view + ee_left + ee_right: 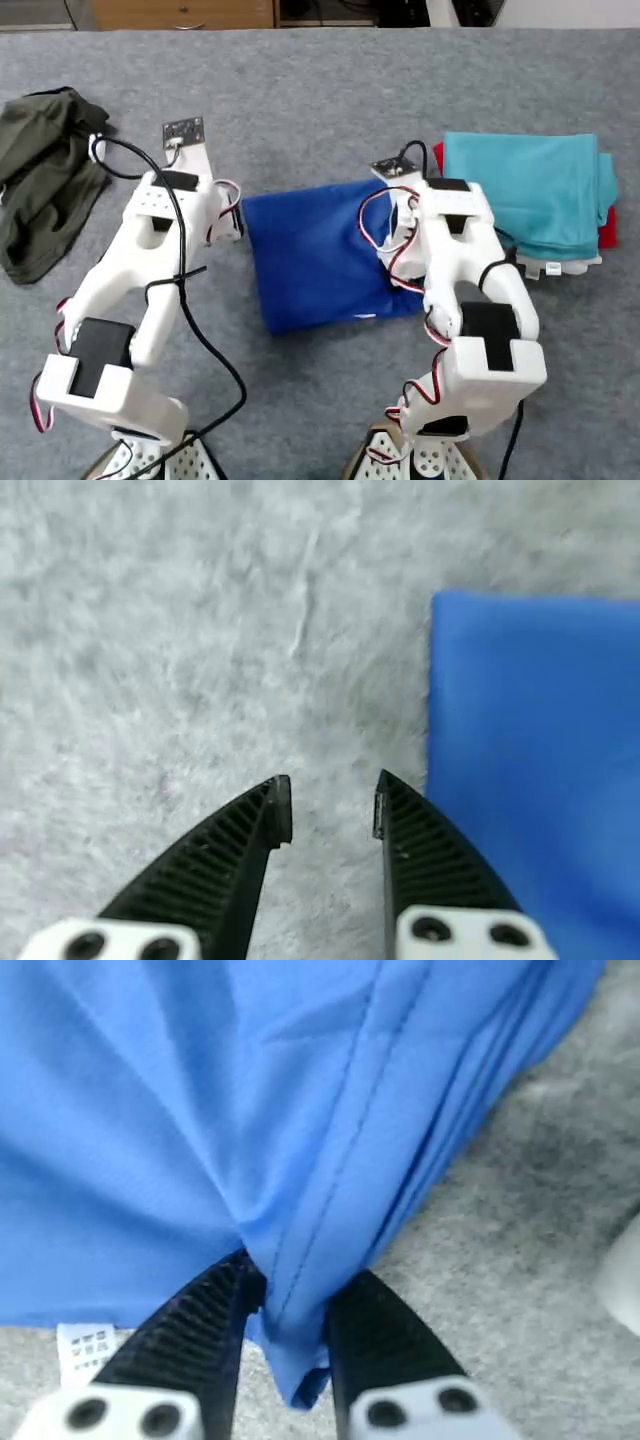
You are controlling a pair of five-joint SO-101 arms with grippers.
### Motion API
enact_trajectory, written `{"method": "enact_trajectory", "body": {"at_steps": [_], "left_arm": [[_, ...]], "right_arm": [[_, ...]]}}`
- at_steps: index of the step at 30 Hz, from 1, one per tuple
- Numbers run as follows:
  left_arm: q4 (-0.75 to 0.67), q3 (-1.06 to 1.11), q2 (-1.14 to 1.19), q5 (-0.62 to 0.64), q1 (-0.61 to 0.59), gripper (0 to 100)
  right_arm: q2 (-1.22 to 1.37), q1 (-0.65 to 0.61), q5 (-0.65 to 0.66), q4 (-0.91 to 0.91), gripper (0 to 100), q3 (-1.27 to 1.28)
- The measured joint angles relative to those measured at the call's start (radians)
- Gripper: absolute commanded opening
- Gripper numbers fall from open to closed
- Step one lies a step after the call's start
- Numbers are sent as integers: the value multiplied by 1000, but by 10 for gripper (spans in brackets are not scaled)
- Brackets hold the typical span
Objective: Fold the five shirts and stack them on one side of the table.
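Note:
A folded blue shirt [320, 255] lies in the middle of the grey table, between the two arms. My right gripper [292, 1305] is shut on the blue shirt [250, 1110], with a bunch of its cloth pinched between the black fingers [200, 1330]. In the high view the right arm's head sits over the shirt's right edge [405, 225]. My left gripper [332, 805] hovers open over bare table just beside the shirt's left edge [540, 750], holding nothing. A stack of folded shirts, teal [530, 190] on top of red and white, lies at the right.
A crumpled dark olive shirt [40, 180] lies at the table's far left edge. A white label [85, 1348] shows at the blue shirt's hem. Wooden furniture [185, 12] stands beyond the table's far edge. Cables loop along both arms.

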Motion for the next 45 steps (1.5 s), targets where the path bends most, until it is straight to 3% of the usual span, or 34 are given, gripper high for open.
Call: {"method": "enact_trajectory", "body": {"at_steps": [2, 8, 18, 26, 32, 39, 45], "left_arm": [[2, -25, 0, 14, 14, 259], [23, -124, 48, 112, 72, 267], [163, -589, 531, 198, 80, 264], [336, -941, 750, 199, 84, 178], [423, -1165, 882, 192, 114, 21], [534, -1395, 987, 129, 169, 19], [675, -1669, 1000, 120, 198, 19]], "right_arm": [[0, 2, 0, 0, 2, 0], [0, 2, 0, 0, 2, 0], [-8, 15, 2, 0, 2, 8], [-98, 17, 11, -64, 2, 109], [-114, 17, 11, -77, 2, 126], [-118, 11, 11, -74, 2, 110], [-201, 18, 21, 44, 2, -21]]}}
